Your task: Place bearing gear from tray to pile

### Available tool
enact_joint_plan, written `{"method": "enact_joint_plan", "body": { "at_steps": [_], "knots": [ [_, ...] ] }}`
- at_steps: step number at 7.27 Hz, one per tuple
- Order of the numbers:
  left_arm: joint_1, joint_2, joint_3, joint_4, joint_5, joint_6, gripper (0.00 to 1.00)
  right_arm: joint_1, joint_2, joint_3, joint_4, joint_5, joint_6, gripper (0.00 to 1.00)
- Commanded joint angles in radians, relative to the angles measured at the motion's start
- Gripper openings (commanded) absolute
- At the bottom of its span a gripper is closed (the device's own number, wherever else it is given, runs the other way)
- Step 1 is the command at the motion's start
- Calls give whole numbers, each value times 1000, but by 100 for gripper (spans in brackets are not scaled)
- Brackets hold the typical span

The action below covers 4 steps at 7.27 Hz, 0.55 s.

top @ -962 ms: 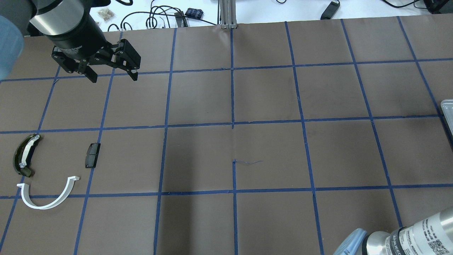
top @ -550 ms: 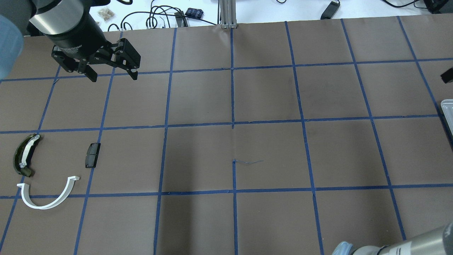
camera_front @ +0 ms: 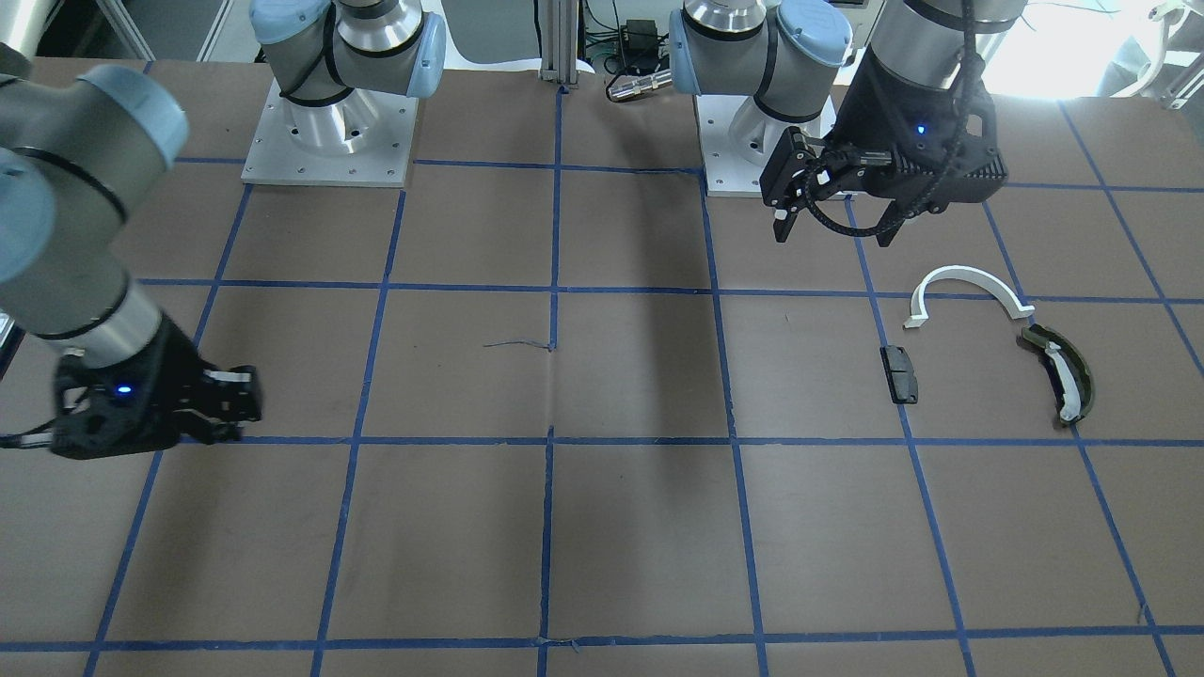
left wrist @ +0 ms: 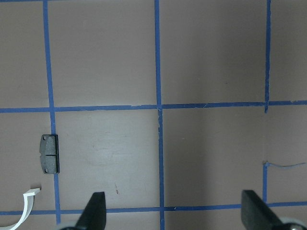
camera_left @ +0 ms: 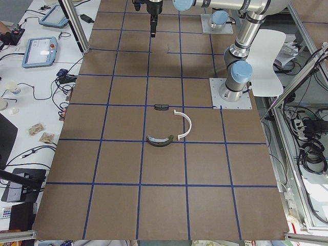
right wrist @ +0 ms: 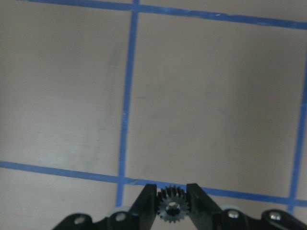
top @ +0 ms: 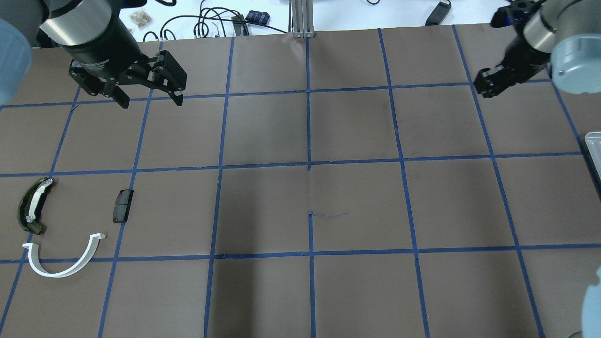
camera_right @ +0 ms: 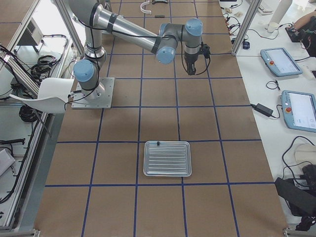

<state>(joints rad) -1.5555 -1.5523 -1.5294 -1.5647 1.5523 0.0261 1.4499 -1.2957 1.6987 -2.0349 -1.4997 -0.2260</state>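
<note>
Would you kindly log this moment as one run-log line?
right gripper: shut on gear, above table | left gripper: open, empty | pile: three parts, gear not yet added

bearing gear (right wrist: pixel 173 209): clamped inside right pincer (top: pixel 487 86), above table (top: pixel 357 202)
pile (top: pixel 123 205): laid near left pincer (top: pixel 151 102)
tray (camera_right: pixel 167 160): well apart from right pincer

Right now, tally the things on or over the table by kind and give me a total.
White semicircular strip: 1
Olive curved piece with white insert: 1
Black rectangular block: 1
Bearing gear, held in the right claw: 1
Ridged grey tray: 1
Total: 5
A dark speck at the tray's rim is too small to name.
</note>
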Motion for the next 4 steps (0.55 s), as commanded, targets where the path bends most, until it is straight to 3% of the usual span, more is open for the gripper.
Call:
{"method": "enact_joint_plan", "body": {
  "at_steps": [1,2,4],
  "knots": [
    [0,0,2,2,0,0,100,223,73,76,-133,10,347,6],
    [0,1,2,2,0,0,100,351,117,79,-215,6,529,9],
    [5,4,-12,3,2,5,100,492,196,76,-312,-2,670,13]
  ]
}}
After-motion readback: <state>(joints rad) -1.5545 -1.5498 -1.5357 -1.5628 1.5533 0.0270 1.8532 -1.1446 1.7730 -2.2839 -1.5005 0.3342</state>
